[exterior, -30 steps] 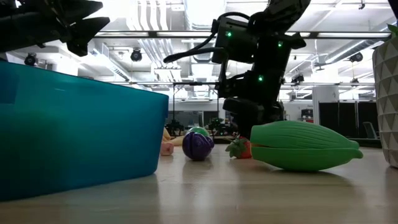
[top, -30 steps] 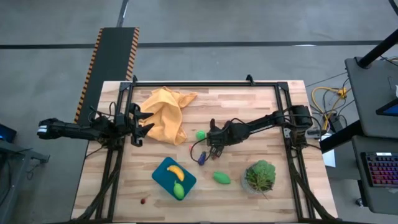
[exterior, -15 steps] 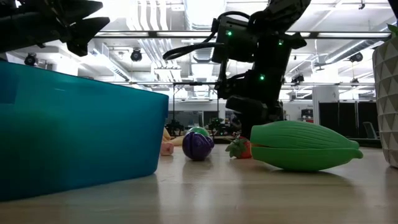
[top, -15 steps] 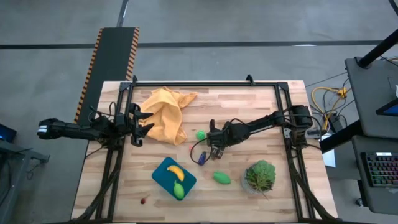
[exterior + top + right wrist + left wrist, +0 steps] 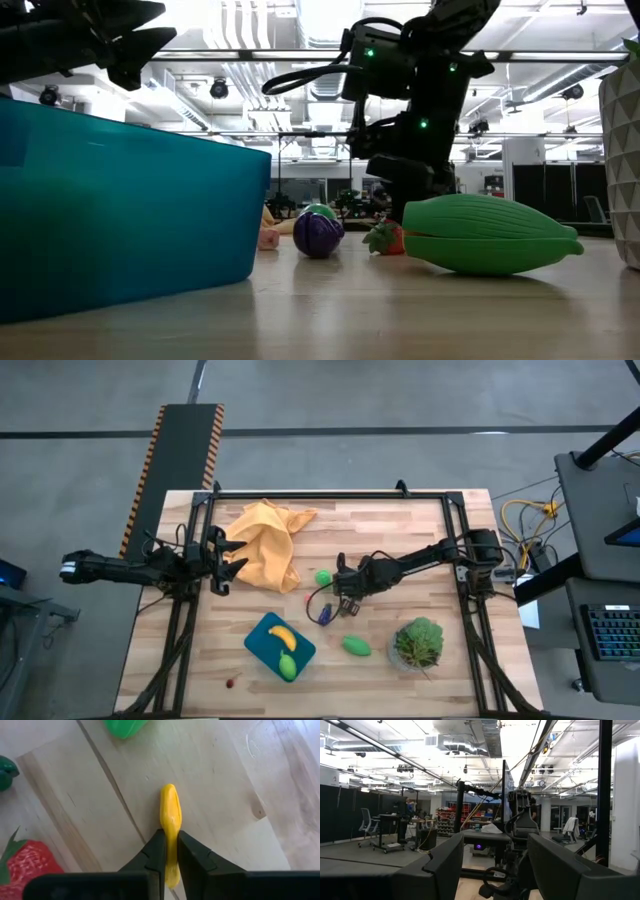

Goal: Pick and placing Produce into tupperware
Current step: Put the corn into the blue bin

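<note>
a wooden table [image 5: 400,520] seen from above, described from its front edge to its back edge. near the front edge a tiny red piece [image 5: 232,682] lies alone toward the left corner. just behind it, left of centre, the teal tupperware [image 5: 262,634] holds a yellow banana [image 5: 282,637] and a green oval [image 5: 288,666]. to its right a second green oval [image 5: 355,646] lies on the wood, and further right, toward the right edge, stands a leafy green plant [image 5: 419,641] in a whitish pot. behind the tupperware is a small purple eggplant [image 5: 325,614]. the right gripper [image 5: 170,851] is low over the middle of the table, its two fingers pressed together on a thin yellow piece [image 5: 169,817] that lies flat on the wood; a red strawberry [image 5: 29,862] sits close by. another green piece [image 5: 322,576] rests just behind and left of this gripper. the left gripper [image 5: 226,560] waits at the left edge, raised, with its jaws spread wide and holding nothing. an orange-yellow cloth [image 5: 266,542] lies crumpled toward the back left corner.
</note>
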Robot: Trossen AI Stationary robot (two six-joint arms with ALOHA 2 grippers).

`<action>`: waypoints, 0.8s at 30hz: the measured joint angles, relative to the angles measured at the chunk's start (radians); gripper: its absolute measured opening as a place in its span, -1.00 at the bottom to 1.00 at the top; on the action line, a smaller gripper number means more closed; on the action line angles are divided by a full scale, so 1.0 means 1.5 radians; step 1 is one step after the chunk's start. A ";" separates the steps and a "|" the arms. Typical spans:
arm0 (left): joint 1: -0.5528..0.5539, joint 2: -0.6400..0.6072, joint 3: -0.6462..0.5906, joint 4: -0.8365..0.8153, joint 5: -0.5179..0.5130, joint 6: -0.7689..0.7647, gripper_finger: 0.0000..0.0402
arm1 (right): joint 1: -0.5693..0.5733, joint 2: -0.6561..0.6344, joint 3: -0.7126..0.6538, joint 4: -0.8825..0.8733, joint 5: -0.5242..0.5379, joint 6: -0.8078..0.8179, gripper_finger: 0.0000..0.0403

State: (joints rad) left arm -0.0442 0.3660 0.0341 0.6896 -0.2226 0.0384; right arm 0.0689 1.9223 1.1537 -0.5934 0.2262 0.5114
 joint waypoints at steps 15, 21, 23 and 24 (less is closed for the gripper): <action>0.000 0.000 0.000 0.000 0.000 0.000 0.02 | 0.002 -0.051 -0.004 0.000 0.024 0.003 -0.85; 0.000 0.000 0.000 0.000 0.000 0.000 0.02 | 0.008 -0.073 -0.003 0.014 0.024 0.003 -0.85; 0.000 0.000 0.000 0.000 0.000 0.000 0.02 | 0.011 -0.080 -0.003 0.024 0.024 0.000 -0.85; 0.000 0.000 0.000 0.000 0.000 0.000 0.02 | 0.012 -0.083 -0.002 0.033 0.024 -0.006 -0.85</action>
State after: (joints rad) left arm -0.0443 0.3660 0.0341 0.6897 -0.2226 0.0385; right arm 0.0874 1.7977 1.1510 -0.5436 0.2623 0.5019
